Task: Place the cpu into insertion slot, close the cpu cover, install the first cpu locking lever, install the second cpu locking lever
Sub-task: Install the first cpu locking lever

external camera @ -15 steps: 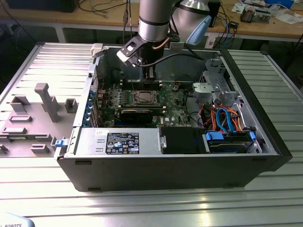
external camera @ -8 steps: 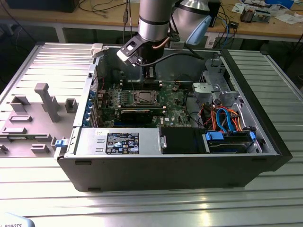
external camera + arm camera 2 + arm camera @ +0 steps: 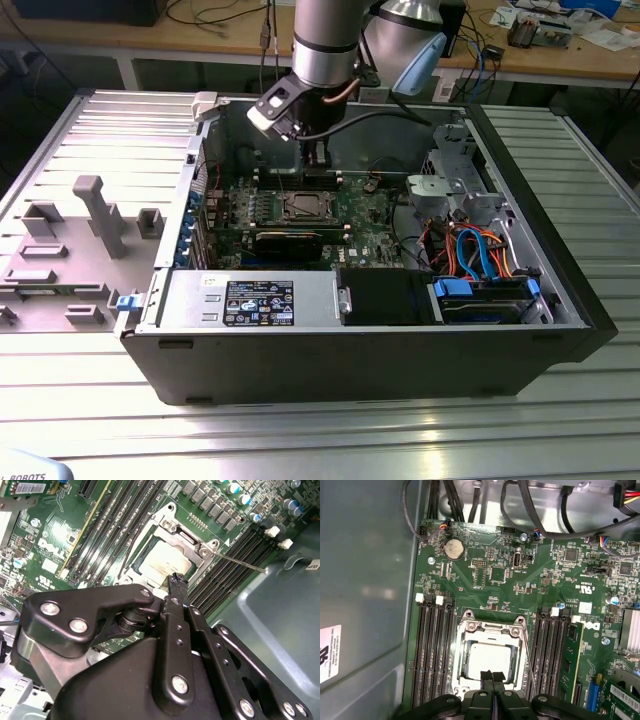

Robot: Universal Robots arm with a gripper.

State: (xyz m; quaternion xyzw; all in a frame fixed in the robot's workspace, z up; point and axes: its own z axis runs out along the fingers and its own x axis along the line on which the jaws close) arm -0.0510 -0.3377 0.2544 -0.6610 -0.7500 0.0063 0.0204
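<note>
The cpu (image 3: 489, 661) lies flat in the insertion slot (image 3: 303, 207) on the green board, its silvery top showing through the cut-out. The cpu cover (image 3: 492, 628) is down over it as a metal frame. My gripper (image 3: 492, 675) is shut with nothing between its fingers, its tips just above the cover's edge. In the second wrist view the gripper (image 3: 176, 580) hangs over the rim beside the cpu (image 3: 162, 562). A thin wire locking lever (image 3: 529, 662) slants out over the memory slots, unlatched; it is also seen as a lever (image 3: 242, 563) in the second wrist view. In the exterior view the gripper (image 3: 318, 160) hangs just behind the slot.
Long memory slots (image 3: 432, 650) flank the socket on both sides. A black graphics card (image 3: 290, 243) lies in front of it. The grey case wall (image 3: 365, 590) is close on one side. A drive cage with blue and orange cables (image 3: 480, 250) fills the exterior view's right.
</note>
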